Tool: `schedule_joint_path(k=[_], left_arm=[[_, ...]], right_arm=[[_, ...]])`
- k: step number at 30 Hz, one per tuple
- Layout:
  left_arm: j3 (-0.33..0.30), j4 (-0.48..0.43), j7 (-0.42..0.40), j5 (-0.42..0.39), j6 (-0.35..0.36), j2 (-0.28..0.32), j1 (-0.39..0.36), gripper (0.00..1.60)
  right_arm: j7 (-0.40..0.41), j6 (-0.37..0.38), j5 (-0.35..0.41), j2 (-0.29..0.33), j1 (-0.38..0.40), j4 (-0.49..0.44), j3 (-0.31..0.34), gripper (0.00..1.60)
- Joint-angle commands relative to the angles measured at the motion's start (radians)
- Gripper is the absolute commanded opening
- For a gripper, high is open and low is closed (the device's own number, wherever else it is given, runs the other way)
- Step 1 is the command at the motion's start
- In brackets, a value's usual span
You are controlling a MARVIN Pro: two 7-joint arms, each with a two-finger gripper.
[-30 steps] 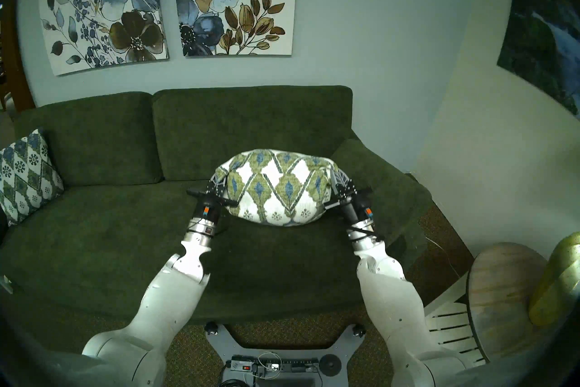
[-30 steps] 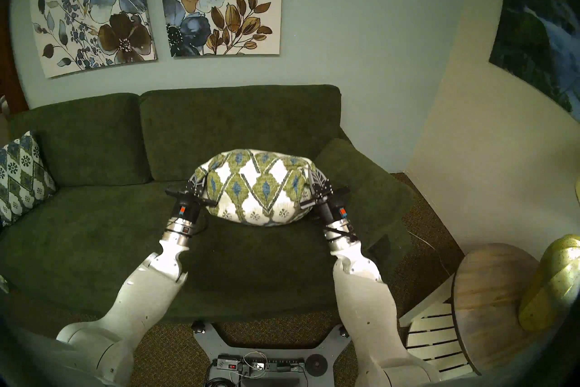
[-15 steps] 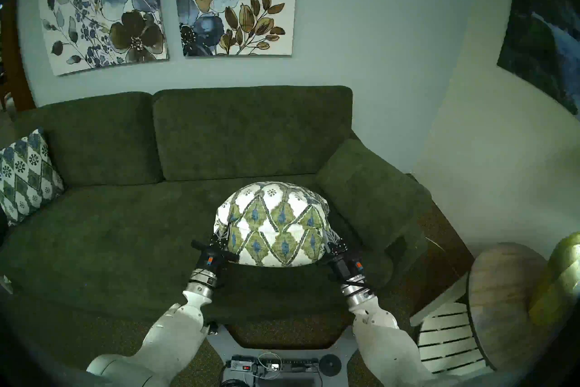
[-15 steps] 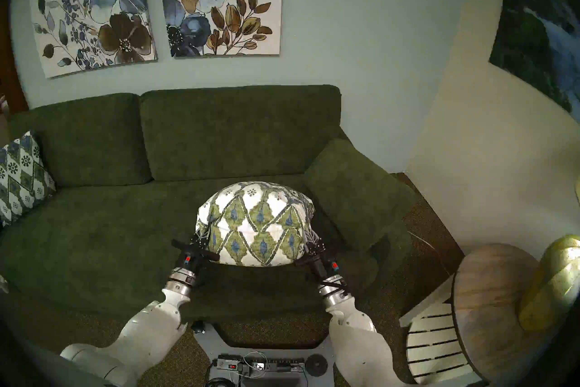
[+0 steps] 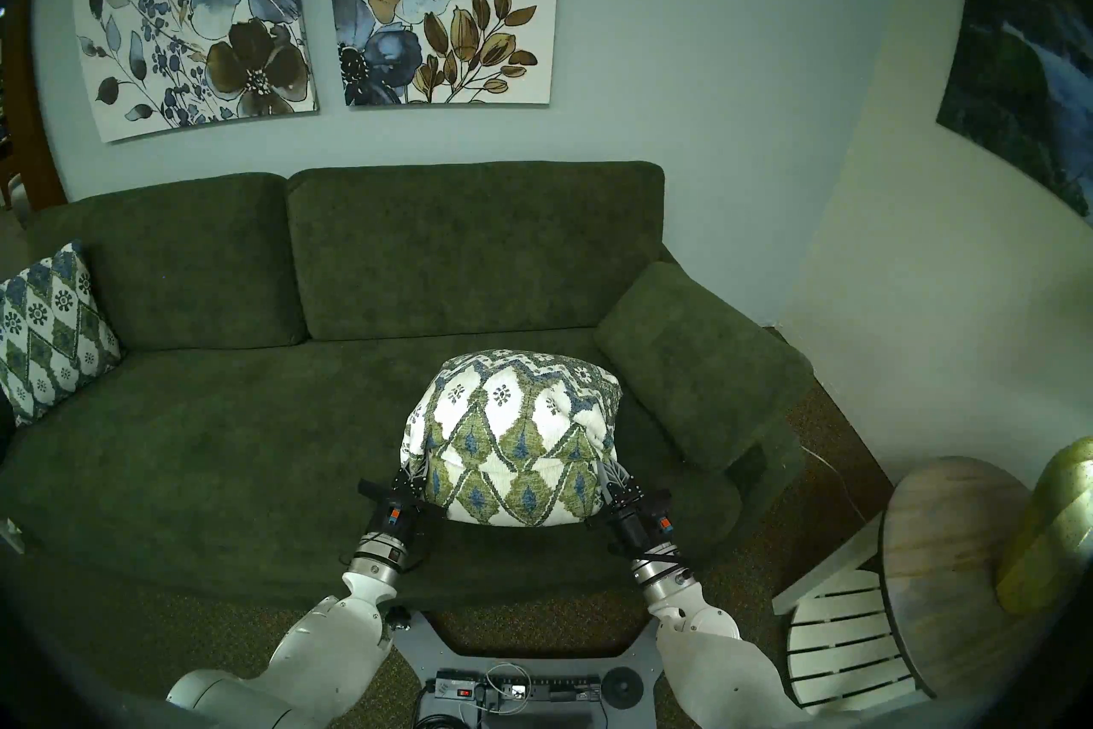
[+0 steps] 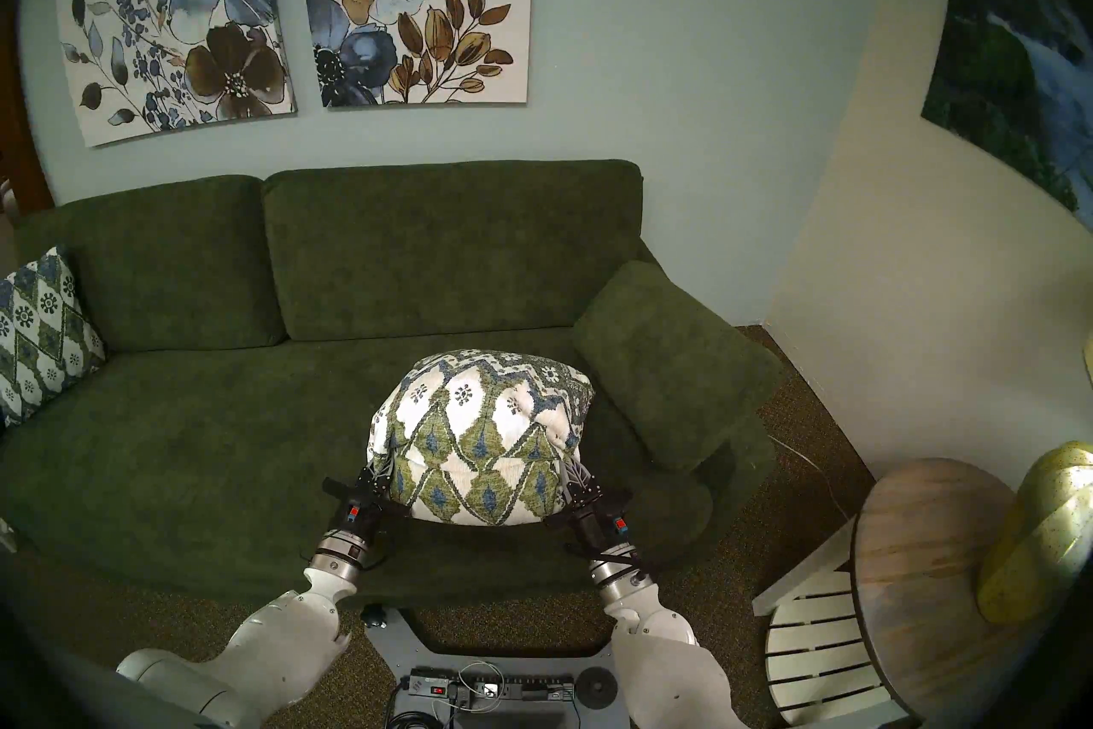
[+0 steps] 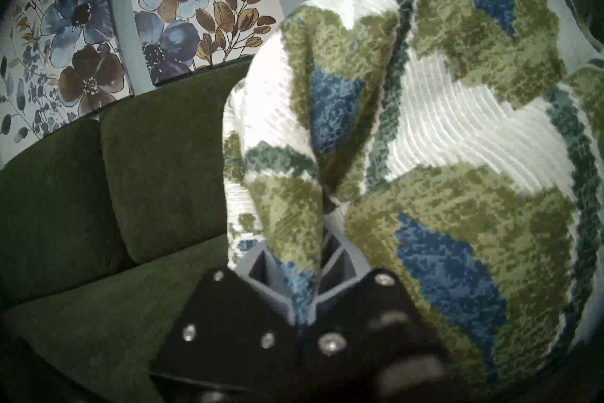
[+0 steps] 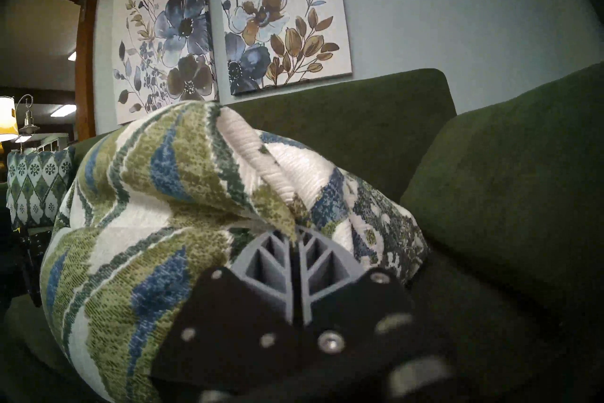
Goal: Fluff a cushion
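1. The cushion (image 5: pixel 511 438) is held between the two arms over the front part of the sofa (image 5: pixel 236 414) seat; whether its underside touches the seat cannot be told.
2. The left gripper (image 5: pixel 414 475) has its fingers (image 7: pixel 261 265) clamped together on a pinched fold of fabric at the cushion's left side; in the left wrist view the cloth bunches up right where they meet.
3. The right gripper (image 5: pixel 612 476) has its fingers (image 8: pixel 277 256) pressed tight on a gathered fold at the cushion's right side, the cream and green weave creasing above them.
4. Between the two pairs of fingers the cushion bulges round and plump, its far edge tipped toward the sofa back.
5. Just right of the right fingers lies a plain green sofa cushion (image 5: pixel 698 373), close to the patterned fabric.
6. Well to the left of the left fingers, a second patterned pillow (image 5: pixel 50 331) leans at the sofa's far end.
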Motion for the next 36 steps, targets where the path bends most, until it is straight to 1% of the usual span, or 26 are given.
schedule_joint_path(k=[1,2,3,4,5,7,8,9,10,13,17,23,24,25,27,29,30,31,32,34,36], left_arm=[[-0.019,0.029,0.014,-0.013,0.006,0.006,-0.045,0.0],[-0.019,0.029,0.014,-0.013,0.005,0.005,-0.05,0.0],[-0.018,0.031,0.014,-0.012,0.004,0.004,-0.058,0.0],[-0.017,0.03,0.014,-0.011,0.003,0.002,-0.065,0.0],[-0.017,0.032,0.015,-0.011,0.003,0.001,-0.071,0.0],[-0.017,0.033,0.016,-0.011,0.003,-0.002,-0.084,0.0],[-0.018,0.035,0.016,-0.011,0.003,-0.003,-0.09,0.0],[-0.017,0.036,0.016,-0.011,0.003,-0.005,-0.094,0.0],[-0.017,0.038,0.017,-0.01,0.003,-0.007,-0.099,0.0],[-0.015,0.045,0.019,-0.008,0.003,-0.017,-0.108,0.0],[-0.009,0.05,0.021,-0.004,0.003,-0.034,-0.114,0.0],[-0.003,0.047,0.031,-0.002,0.003,-0.06,-0.123,0.0],[-0.003,0.046,0.034,-0.003,0.003,-0.064,-0.124,0.0],[-0.003,0.045,0.037,-0.003,0.003,-0.067,-0.126,0.0],[-0.003,0.042,0.043,-0.006,0.003,-0.073,-0.129,0.0],[-0.001,0.036,0.049,-0.009,0.003,-0.077,-0.132,0.0],[0.001,0.032,0.053,-0.009,0.003,-0.078,-0.133,0.0],[0.002,0.027,0.057,-0.01,0.003,-0.079,-0.133,1.29],[0.003,0.018,0.059,-0.01,0.003,-0.077,-0.133,1.6],[0.004,-0.006,0.07,-0.014,0.003,-0.073,-0.136,1.6],[0.005,-0.039,0.079,-0.014,0.003,-0.066,-0.14,1.6]], right_arm=[[-0.018,0.003,0.004,0.011,-0.002,0.037,0.02,0.03],[-0.017,0.003,0.005,0.011,-0.001,0.04,0.021,0.42],[-0.016,0.003,0.005,0.012,0.003,0.043,0.022,0.55],[-0.015,0.003,0.006,0.012,0.007,0.044,0.023,0.73],[-0.014,0.003,0.007,0.012,0.011,0.044,0.023,0.97],[-0.014,0.003,0.01,0.01,0.02,0.037,0.026,1.28],[-0.013,0.003,0.012,0.009,0.026,0.032,0.027,1.31],[-0.013,0.003,0.014,0.007,0.031,0.026,0.029,1.54],[-0.011,0.003,0.016,0.004,0.036,0.017,0.03,1.6],[-0.007,0.003,0.023,-0.003,0.049,-0.011,0.03,1.6],[0.009,0.003,0.027,-0.004,0.075,-0.063,0.008,1.6],[0.05,0.003,0.03,-0.005,0.11,-0.159,-0.062,1.6],[0.059,0.003,0.03,-0.006,0.121,-0.159,-0.074,1.6],[0.065,0.003,0.033,-0.006,0.121,-0.186,-0.084,1.6],[0.07,0.003,0.044,-0.009,0.136,-0.2,-0.086,1.6],[0.065,0.003,0.061,-0.013,0.147,-0.223,-0.069,1.6],[0.06,0.003,0.07,-0.014,0.143,-0.25,-0.05,1.6],[0.058,0.003,0.079,-0.012,0.149,-0.25,-0.035,1.6],[0.053,0.003,0.087,0.005,0.146,-0.267,-0.02,1.6],[0.049,0.003,0.102,0.028,0.137,-0.296,0.008,1.6],[0.047,0.003,0.114,0.039,0.128,-0.306,0.034,1.6]])
